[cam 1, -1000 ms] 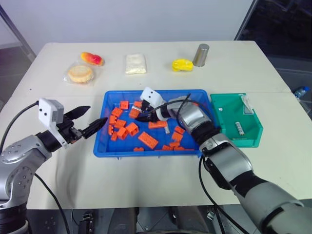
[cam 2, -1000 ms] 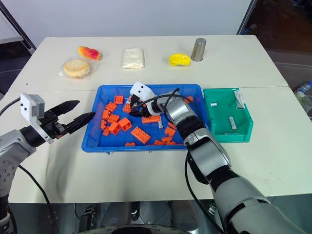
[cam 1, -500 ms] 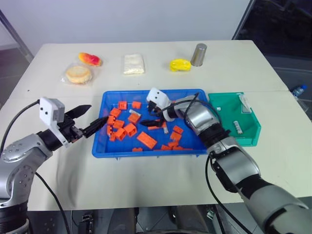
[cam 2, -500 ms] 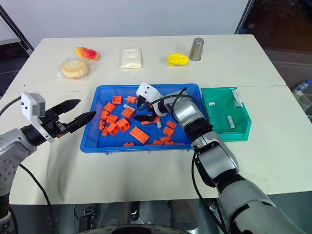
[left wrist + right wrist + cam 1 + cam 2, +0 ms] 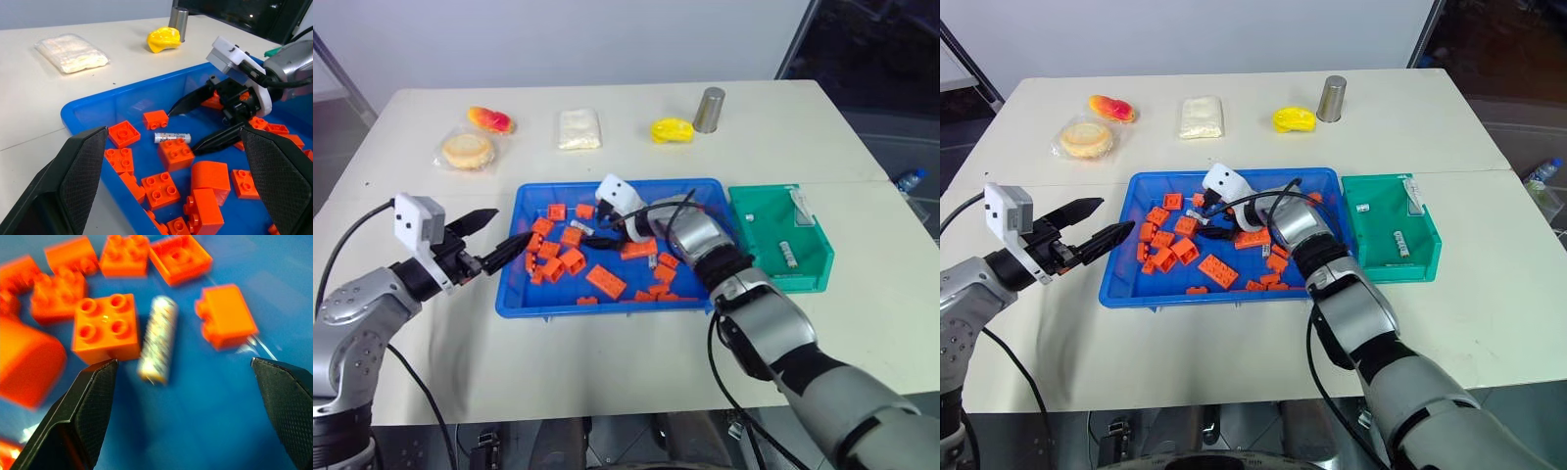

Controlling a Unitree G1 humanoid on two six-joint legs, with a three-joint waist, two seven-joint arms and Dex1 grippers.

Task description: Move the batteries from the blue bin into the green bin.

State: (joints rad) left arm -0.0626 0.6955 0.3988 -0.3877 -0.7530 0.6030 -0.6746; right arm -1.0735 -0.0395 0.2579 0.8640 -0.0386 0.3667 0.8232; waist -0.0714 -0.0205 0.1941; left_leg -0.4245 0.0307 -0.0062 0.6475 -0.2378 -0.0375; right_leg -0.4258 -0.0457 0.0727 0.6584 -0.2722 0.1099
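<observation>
From the head camera, the right pincer (image 5: 599, 238) reaches into the blue bin (image 5: 700, 300), presumably to pick a battery; the left pincer (image 5: 497, 243) waits at the bin's left rim, spread and empty. The green bin (image 5: 822, 257) (some batteries lie inside) sits just right of the blue one. A can (image 5: 710, 110) stands on the counter (image 5: 607, 362) behind.

In the left wrist view, the battery (image 5: 171, 137) touches an orange brick (image 5: 175, 152).

In the right wrist view, the fingers (image 5: 93, 396) spread wide, holding nothing, with the battery between them; that brick crowds one finger's path.
</observation>
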